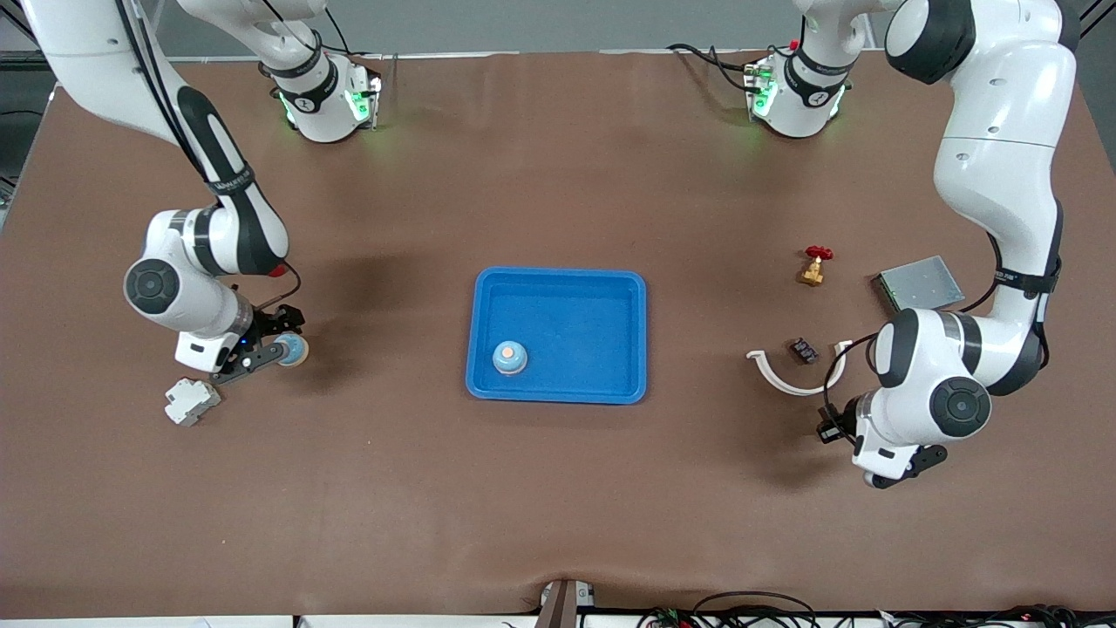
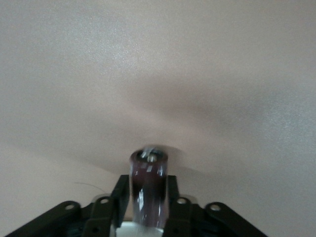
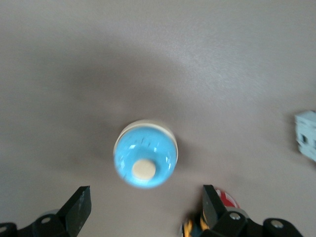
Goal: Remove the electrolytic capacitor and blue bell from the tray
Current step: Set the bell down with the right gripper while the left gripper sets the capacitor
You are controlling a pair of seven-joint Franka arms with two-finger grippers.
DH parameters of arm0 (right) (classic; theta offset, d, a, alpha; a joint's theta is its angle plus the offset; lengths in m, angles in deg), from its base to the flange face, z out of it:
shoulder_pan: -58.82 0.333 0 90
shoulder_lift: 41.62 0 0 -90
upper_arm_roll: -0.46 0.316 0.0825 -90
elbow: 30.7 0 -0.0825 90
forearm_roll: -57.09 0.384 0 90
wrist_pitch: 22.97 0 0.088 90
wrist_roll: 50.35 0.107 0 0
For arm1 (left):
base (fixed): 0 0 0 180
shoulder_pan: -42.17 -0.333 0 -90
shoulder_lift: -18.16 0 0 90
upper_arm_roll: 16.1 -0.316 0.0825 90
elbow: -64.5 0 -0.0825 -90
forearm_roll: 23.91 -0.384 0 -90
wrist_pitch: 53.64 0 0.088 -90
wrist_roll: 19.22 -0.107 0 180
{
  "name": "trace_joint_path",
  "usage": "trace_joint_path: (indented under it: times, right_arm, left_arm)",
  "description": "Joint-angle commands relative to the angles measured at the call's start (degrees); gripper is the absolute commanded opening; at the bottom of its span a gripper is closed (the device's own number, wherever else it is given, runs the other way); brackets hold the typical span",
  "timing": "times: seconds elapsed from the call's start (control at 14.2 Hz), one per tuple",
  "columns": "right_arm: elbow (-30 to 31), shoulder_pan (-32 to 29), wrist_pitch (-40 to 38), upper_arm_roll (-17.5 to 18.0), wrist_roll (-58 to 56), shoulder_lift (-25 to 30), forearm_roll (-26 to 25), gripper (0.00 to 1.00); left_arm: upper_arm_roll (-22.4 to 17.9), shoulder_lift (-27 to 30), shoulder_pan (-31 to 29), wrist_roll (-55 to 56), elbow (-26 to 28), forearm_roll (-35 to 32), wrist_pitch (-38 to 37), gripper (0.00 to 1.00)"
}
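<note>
A blue bell with a cream button (image 1: pixel 294 350) stands on the table toward the right arm's end. It shows in the right wrist view (image 3: pixel 145 160). My right gripper (image 1: pixel 268 344) hovers over it, open, with a finger (image 3: pixel 78 203) on each side and not touching it. A second blue bell (image 1: pixel 510 357) stands in the blue tray (image 1: pixel 558 279) at mid-table. My left gripper (image 1: pixel 896 471) is up over bare table toward the left arm's end. It is shut on a dark maroon cylindrical capacitor (image 2: pixel 148 183), which is hidden in the front view.
A white block (image 1: pixel 192 401) lies beside the right gripper, nearer the front camera; it also shows in the right wrist view (image 3: pixel 307 134). Near the left arm lie a white curved part (image 1: pixel 785 377), a small dark part (image 1: pixel 803 351), a red-handled brass valve (image 1: pixel 814 266) and a grey metal box (image 1: pixel 920 283).
</note>
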Motion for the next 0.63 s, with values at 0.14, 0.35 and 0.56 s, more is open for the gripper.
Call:
trace_joint_path:
  times: [0.14,0.35,0.56]
  right_arm:
    - [-8.56,4.34,-15.24,0.66,10.77,2.84,3.85,1.0]
    - [-12.25,7.15,-19.38,0.66,19.2,2.84,5.08,1.0]
    - [-14.54,11.98,-20.97,0.66,30.35,2.84,6.23,1.0]
  left_arm:
    - [0.26,1.61,-0.41,-0.19,-0.33,-1.7,-0.43,1.0]
    - [0.26,4.25,-0.41,-0.19,-0.42,-1.7,-3.32,1.0]
    - [0.44,9.25,-0.93,-1.15,-0.5,-1.7,-7.45,1.0]
